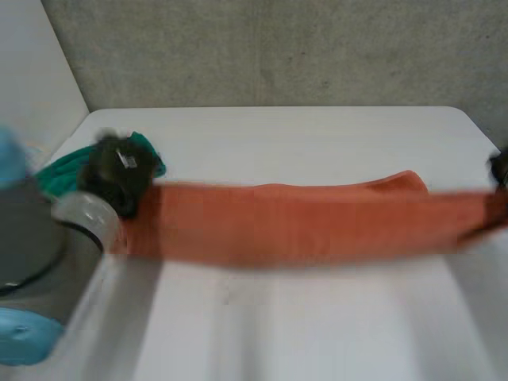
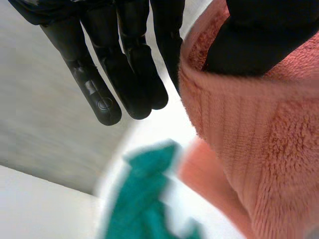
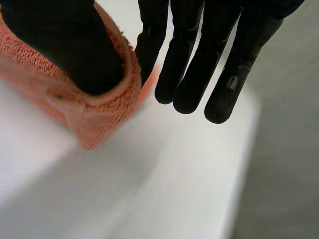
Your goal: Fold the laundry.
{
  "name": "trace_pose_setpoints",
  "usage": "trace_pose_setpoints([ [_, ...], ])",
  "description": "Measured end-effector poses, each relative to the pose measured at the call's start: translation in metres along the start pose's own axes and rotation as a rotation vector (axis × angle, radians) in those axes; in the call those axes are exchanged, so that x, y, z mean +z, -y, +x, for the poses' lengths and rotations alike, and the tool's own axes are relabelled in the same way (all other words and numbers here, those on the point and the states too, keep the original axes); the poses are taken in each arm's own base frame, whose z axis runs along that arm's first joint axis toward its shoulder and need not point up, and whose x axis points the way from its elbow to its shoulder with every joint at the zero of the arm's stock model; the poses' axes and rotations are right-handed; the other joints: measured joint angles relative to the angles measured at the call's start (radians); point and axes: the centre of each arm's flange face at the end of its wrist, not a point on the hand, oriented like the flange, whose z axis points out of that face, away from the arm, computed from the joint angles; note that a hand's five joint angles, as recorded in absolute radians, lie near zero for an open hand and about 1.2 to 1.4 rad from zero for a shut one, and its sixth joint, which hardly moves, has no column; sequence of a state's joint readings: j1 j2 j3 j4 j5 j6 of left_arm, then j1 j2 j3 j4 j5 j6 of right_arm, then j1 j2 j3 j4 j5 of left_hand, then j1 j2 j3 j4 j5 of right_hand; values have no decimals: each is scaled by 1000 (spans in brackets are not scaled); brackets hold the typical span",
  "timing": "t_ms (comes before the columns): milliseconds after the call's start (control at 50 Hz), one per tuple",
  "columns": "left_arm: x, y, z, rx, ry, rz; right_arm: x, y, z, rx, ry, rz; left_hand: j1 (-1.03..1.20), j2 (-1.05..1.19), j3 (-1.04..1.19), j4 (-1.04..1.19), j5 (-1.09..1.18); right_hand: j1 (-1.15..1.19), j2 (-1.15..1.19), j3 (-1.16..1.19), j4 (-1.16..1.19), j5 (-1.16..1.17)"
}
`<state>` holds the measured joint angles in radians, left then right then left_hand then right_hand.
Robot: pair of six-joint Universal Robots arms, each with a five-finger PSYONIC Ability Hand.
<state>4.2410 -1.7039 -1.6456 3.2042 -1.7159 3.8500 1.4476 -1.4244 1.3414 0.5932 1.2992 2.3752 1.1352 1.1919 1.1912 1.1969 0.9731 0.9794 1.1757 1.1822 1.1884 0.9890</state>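
1. My left hand [image 1: 119, 176] pinches one end of the orange towel [image 1: 294, 222]. In its wrist view the thumb [image 2: 264, 40] presses the terry against the nearest of my straight fingers [image 2: 167, 55]. The other fingers stand spread beside it and touch nothing.
2. My right hand [image 1: 500, 168] holds the opposite end the same way, its thumb [image 3: 70, 45] on top of a bunched edge with the nearest finger against the cloth. The towel runs as a long band across the white table [image 1: 317, 317] between my two hands.
3. Both holds look thin to me. If I pull the ends further apart, the thick pile could slide out from under a thumb and that end would drop.
4. My right hold sits on a rolled, crumpled bit of edge, not a flat corner. A fold led from there would likely come out skewed.
5. A green cloth [image 1: 71, 171] lies just behind my left hand, close to the towel's end. A low sweep on that side could drag it along or trap it inside the fold.
6. My right hand is cut off at the head view's edge, and my left arm covers the towel's near corner.
7. I cannot tell how deep either pinch reaches.
8. I cannot tell whether the towel's middle rests on the table or hangs above it.
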Motion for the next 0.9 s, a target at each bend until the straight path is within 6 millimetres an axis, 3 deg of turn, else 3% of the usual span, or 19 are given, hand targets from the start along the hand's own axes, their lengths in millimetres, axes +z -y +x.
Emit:
trace_pose_setpoints([
  [80, -28, 55, -53, -49, 162, 192, -39, 46, 27, -65, -150, 176, 0, 1, 1, 2, 0, 0, 0, 0, 0, 0],
  [160, -60, 96, -96, -83, 292, 347, -71, 76, 42, -110, -256, 296, 0, 1, 1, 2, 0, 0, 0, 0, 0, 0],
  [260, -87, 122, -123, -97, 366, 434, -97, 97, 51, -143, -332, 382, 0, 2, 1, 2, 0, 0, 0, 0, 0, 1],
  [360, -78, 118, -118, -86, 326, 390, -98, 99, 52, -147, -338, 391, 0, 2, 1, 2, 0, 0, 0, 0, 0, 4],
  [460, -39, 93, -89, -61, 212, 260, -67, 84, 45, -125, -256, 323, 0, 3, 3, 2, 0, 0, 0, 0, 0, 4],
  [480, -39, 93, -89, -61, 212, 260, -67, 84, 45, -125, -256, 323, 0, 3, 3, 2, 0, 0, 0, 0, 0, 4],
  [520, -12, 73, -67, -44, 138, 181, -37, 70, 35, -108, -176, 262, 0, 3, 3, 2, 0, 0, 0, 0, 0, 4],
  [700, 67, 19, -16, 8, -12, 31, 46, 51, -10, -111, -14, 204, 0, 3, 3, 2, 0, 0, 0, 0, 0, 4],
  [800, 111, 8, -6, 54, 7, 49, 84, 58, -25, -141, -79, 272, 0, 3, 3, 2, 0, 0, 0, 0, 0, 4],
  [880, 141, 21, -16, 92, 97, 146, 104, 82, -24, -163, -214, 414, 0, 3, 3, 2, 0, 0, 0, 0, 0, 4],
  [900, 151, 32, -25, 102, 152, 204, 107, 96, -20, -168, -282, 494, 0, 3, 4, 2, 0, 0, 0, 0, 0, 4],
])
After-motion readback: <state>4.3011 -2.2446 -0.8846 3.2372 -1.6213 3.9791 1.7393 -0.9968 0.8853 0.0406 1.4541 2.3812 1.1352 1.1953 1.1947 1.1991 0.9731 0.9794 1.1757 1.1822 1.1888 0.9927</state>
